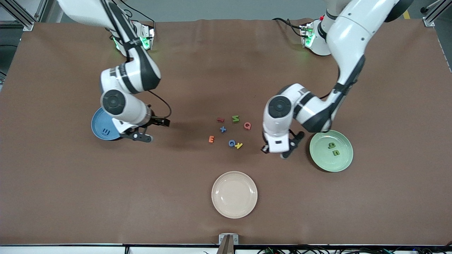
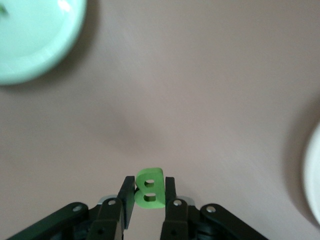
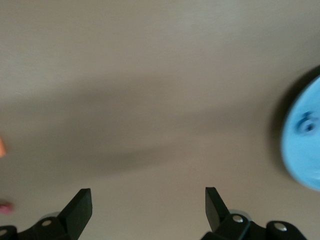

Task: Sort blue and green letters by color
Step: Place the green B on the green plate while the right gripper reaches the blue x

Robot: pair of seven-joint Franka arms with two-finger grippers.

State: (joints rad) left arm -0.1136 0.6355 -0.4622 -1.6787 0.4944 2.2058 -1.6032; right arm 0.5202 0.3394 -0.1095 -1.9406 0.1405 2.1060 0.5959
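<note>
My left gripper (image 2: pixel 149 181) is shut on a green letter B (image 2: pixel 150 189), held upright over bare table between the loose letters and the green plate (image 1: pixel 319 157); from the front the hand (image 1: pixel 277 150) hides the B. Green q (image 1: pixel 332 144) and u (image 1: pixel 336 153) lie on that plate. A green M (image 1: pixel 235 118), blue x (image 1: pixel 222 129) and blue G (image 1: pixel 231 143) lie mid-table. A blue E (image 1: pixel 106 132) lies on the blue plate (image 1: pixel 98 123). My right gripper (image 1: pixel 154 130) hangs open and empty beside the blue plate (image 3: pixel 305 150).
Red letters (image 1: pixel 220 120) (image 1: pixel 247 125), an orange E (image 1: pixel 211 139) and a yellow y (image 1: pixel 239 145) mix with the loose letters. A cream plate (image 1: pixel 234 194) stands nearer the front camera; its rim (image 2: pixel 314 175) shows in the left wrist view, as does the green plate (image 2: pixel 35 40).
</note>
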